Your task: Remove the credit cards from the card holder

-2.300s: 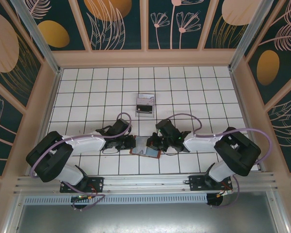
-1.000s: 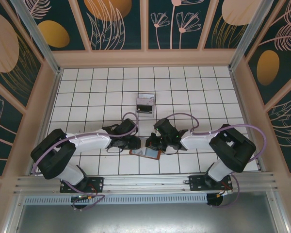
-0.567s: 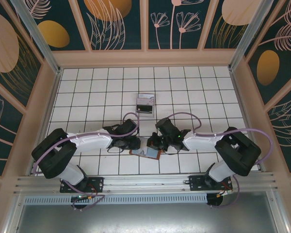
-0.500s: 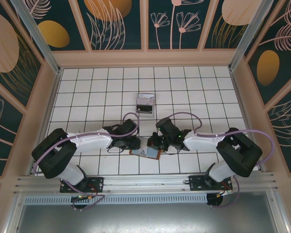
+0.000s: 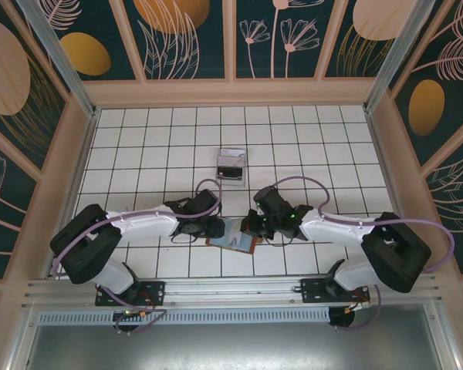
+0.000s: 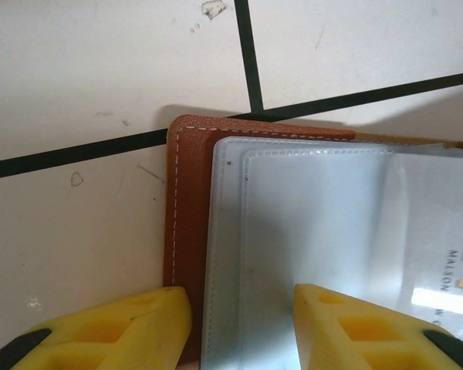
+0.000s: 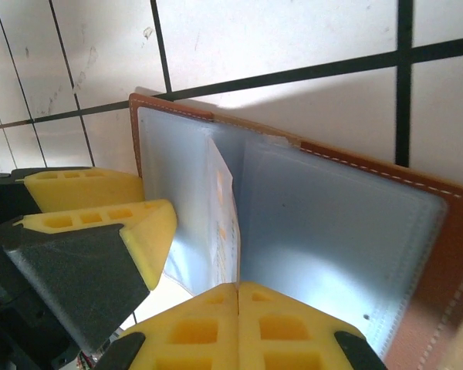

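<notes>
The card holder (image 5: 231,240) lies open on the tiles between both arms, reddish-brown with a grey-blue lining (image 7: 332,223). My left gripper (image 5: 218,228) is open, its yellow fingers straddling the holder's left edge (image 6: 187,200) and pressed low over it. My right gripper (image 7: 238,297) is shut on a thin pale credit card (image 7: 224,208) with orange print, which stands on edge out of the holder's middle fold. In the left wrist view that card (image 6: 447,262) shows at the right. The left fingers (image 7: 150,231) sit right beside it.
A clear plastic tray (image 5: 232,151) stands two tiles behind the holder, with a grey card with a dark band in it. Wooden walls ring the white tiled floor. The arm bases sit on the rail at the near edge.
The left gripper has slid right onto the holder's edge. The right arm has swung its elbow outward to the right, and its gripper has shifted slightly right over the holder.
</notes>
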Available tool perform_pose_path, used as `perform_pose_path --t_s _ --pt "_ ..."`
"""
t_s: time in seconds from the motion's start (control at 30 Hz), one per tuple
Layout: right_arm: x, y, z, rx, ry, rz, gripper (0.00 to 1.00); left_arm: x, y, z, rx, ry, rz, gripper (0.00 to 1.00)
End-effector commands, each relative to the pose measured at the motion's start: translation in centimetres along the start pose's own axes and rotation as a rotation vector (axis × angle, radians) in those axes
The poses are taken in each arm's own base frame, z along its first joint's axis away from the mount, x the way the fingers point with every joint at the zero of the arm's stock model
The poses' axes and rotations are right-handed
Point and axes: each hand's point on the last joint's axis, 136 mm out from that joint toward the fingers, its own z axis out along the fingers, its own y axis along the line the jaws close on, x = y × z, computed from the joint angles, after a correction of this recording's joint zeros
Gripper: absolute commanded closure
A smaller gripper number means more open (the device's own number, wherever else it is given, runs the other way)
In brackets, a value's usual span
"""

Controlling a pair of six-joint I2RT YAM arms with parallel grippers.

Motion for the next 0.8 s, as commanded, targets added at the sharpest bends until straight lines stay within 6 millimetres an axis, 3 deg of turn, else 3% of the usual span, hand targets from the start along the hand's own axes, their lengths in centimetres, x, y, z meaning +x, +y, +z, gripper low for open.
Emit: perform_pose_path --t_s 0.0,0.2,0.43,0.77 --pt "-1.0 -0.2 -1.3 0.043 -0.050 -0.044 1.00 5.7 7.4 1.1 -0.262 0.180 -0.029 0.55" --pt "-2.3 0.3 -2.7 0.111 -0.092 -0.176 1.00 6.0 6.1 0.8 -0.171 0.182 -0.037 0.59" --pt "-4.3 2.2 -4.8 0.176 -0.142 -0.489 1.00 6.1 4.6 0.1 -0.073 0.168 -0.057 0.63" --pt "-7.3 4.0 -7.3 0.309 -0.151 -0.947 1.00 3.2 3.9 -1.6 -0.085 0.041 -0.057 0.55"
